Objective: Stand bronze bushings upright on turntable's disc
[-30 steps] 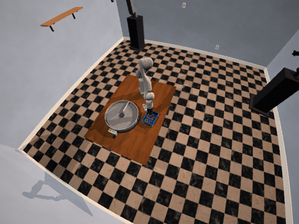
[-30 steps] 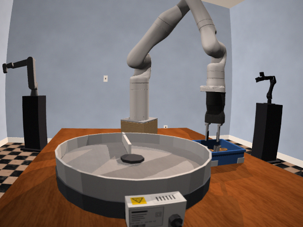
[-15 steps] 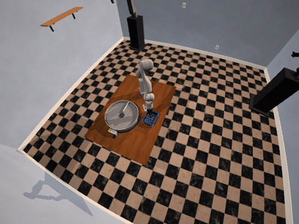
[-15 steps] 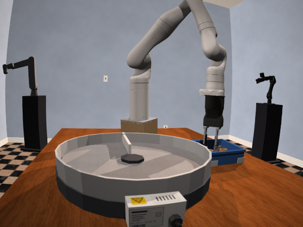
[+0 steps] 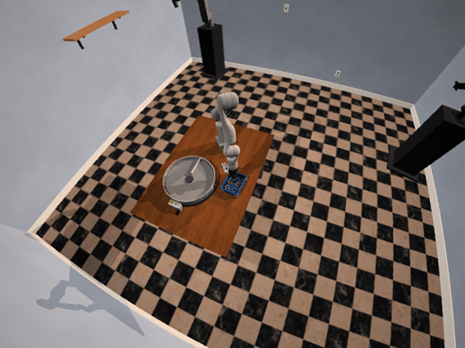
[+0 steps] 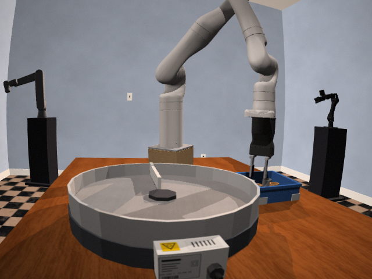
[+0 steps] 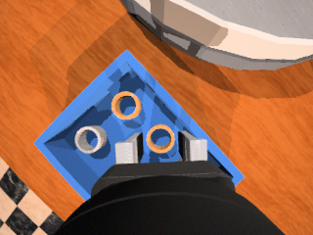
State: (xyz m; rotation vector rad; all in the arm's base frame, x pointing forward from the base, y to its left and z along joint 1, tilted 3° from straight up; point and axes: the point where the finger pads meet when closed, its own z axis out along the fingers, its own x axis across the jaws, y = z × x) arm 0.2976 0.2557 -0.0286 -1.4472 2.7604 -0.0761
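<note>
On the wooden table (image 6: pixel 300 240), the blue crate (image 7: pixel 72 132) is positioned beside the turntable (image 6: pixel 90 207). The gripper (image 7: pixel 160 151) is held partly open and empty, its fingers straddling 1 upright bronze bushing (image 7: pixel 160 139), apparently to grasp it.

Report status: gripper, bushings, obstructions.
Gripper open, empty, down in crate, fingers astride bronze bushing. Second bronze and steel upright in crate. Disc bare; only its rim wall stands between.
</note>
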